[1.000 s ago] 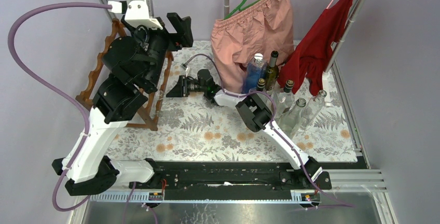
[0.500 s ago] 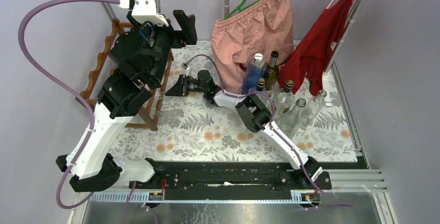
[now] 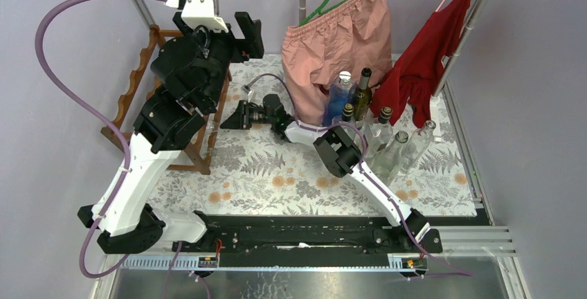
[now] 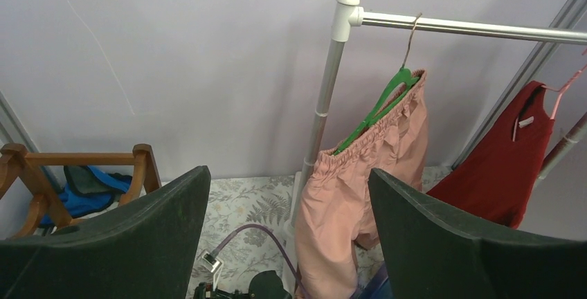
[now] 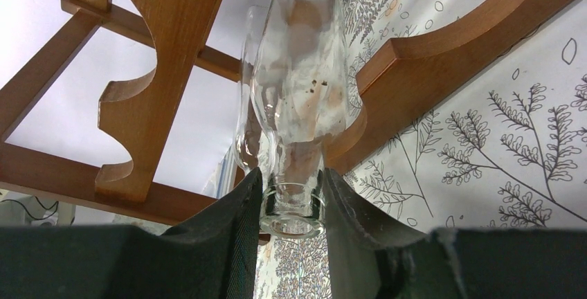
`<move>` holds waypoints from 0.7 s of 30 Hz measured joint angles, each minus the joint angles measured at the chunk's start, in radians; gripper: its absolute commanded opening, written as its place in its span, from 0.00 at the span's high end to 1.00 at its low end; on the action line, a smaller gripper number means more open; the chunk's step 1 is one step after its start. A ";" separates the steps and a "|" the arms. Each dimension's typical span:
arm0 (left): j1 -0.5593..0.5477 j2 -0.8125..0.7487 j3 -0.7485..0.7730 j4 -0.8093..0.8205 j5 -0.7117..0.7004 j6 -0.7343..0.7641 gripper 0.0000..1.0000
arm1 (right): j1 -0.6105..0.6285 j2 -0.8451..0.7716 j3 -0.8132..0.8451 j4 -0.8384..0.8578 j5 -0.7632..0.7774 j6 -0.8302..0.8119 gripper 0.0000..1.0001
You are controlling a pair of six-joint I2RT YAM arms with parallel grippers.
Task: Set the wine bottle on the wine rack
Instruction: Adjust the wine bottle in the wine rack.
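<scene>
Gripping clear wine bottle [image 5: 301, 70] by neck with right tool [image 5: 291, 205], frame centre, against wine rack [image 5: 159, 50] scallop. Holding left tool [image 4: 285, 181] wide open, empty.

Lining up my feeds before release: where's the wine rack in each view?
Top external: wine rack at far left.
Left wrist: lower-left corner.
Right wrist: fills the frame beyond the clear bottle.
Shared landmark: the floral table cover.

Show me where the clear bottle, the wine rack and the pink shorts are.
clear bottle [image 5: 301, 84]: right wrist view, on its glass body.
wine rack [image 5: 169, 25]: right wrist view, on a scalloped rail.
pink shorts [image 3: 339, 43]: top external view, on the front fabric.
</scene>
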 measured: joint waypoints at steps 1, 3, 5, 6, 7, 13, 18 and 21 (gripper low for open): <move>0.004 0.003 0.002 -0.002 0.003 0.000 0.08 | 0.000 0.002 0.005 0.000 0.002 0.002 1.00; 0.013 0.012 0.008 -0.006 0.012 0.000 0.08 | 0.000 0.008 0.015 -0.004 0.005 0.010 1.00; 0.025 0.025 0.021 -0.010 0.025 0.000 0.08 | 0.000 0.015 0.024 0.000 0.010 0.024 1.00; 0.030 0.031 0.027 -0.013 0.031 0.000 0.08 | 0.000 0.018 0.026 0.003 0.011 0.032 1.00; 0.035 0.038 0.033 -0.016 0.037 0.000 0.08 | 0.001 0.019 0.026 0.006 0.011 0.041 1.00; 0.057 0.063 0.050 -0.035 0.068 0.000 0.08 | 0.002 0.035 0.025 0.049 0.030 0.118 1.00; 0.064 0.066 0.050 -0.042 0.084 -0.001 0.08 | 0.003 0.035 0.025 0.053 0.035 0.156 1.00; 0.067 0.066 0.050 -0.043 0.087 -0.002 0.08 | 0.003 0.036 0.025 0.056 0.036 0.179 1.00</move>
